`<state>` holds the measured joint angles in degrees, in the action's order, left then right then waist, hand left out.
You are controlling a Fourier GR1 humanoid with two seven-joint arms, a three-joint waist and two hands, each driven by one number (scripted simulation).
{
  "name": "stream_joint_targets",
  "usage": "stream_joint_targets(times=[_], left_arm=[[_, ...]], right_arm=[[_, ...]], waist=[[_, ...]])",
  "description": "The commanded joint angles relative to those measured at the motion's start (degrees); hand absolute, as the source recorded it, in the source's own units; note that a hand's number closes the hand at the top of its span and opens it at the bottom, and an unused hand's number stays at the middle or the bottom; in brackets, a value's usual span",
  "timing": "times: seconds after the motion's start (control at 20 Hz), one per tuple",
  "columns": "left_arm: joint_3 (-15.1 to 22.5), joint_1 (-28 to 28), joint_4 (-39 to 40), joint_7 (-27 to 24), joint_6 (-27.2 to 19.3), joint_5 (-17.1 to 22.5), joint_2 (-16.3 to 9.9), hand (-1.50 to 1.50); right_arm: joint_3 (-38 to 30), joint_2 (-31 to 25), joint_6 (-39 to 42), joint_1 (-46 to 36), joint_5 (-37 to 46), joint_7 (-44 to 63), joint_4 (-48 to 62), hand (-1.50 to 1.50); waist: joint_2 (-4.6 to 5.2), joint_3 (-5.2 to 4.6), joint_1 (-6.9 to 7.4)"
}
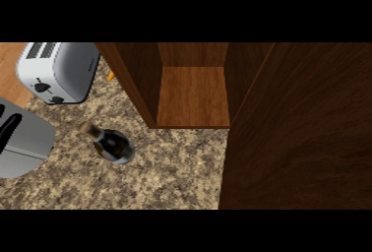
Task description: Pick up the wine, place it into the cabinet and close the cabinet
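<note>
Nothing grasped yet: I see neither hand, so can't tell finger state; next I reach the upright wine bottle [114,144] standing on the counter [167,167] near the open cabinet [193,96].

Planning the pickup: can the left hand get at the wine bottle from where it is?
Can't tell: the left hand is out of view. The toaster stands farther back.

Speckled brown-and-beige granite counter [167,172] under even, soft light.
At ten o'clock we see a silver, boxy metal toaster [58,71] on it; a strip of pale wooden surface [11,74] lies at nine o'clock beside the toaster.
</note>
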<state>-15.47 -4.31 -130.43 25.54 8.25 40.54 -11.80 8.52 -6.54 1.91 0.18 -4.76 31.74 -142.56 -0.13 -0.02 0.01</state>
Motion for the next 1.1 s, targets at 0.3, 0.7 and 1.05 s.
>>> stream_joint_targets(times=[0.3, 0.7, 1.05], left_arm=[[-1.84, -0.28, 15.47, -5.58, 10.1, 0.46, 0.84, -1.5], [-1.28, -3.23, 19.78, -8.26, 15.47, -2.58, 1.72, -1.5], [-1.53, 4.92, 32.43, -16.55, 15.45, -11.17, 3.04, -1.5]], right_arm=[[-1.86, -0.64, 2.21, 4.5, -3.62, 0.54, -8.02, -1.5], [-2.52, 0.11, 1.46, 0.67, -4.44, 3.4, -6.23, -1.5], [-0.16, 0.54, 0.73, 0.32, -2.76, 7.02, -9.49, -1.5]], waist=[[0.07, 0.01, -0.53], [0.05, 0.01, -0.01], [0.08, 0.0, -0.62]])
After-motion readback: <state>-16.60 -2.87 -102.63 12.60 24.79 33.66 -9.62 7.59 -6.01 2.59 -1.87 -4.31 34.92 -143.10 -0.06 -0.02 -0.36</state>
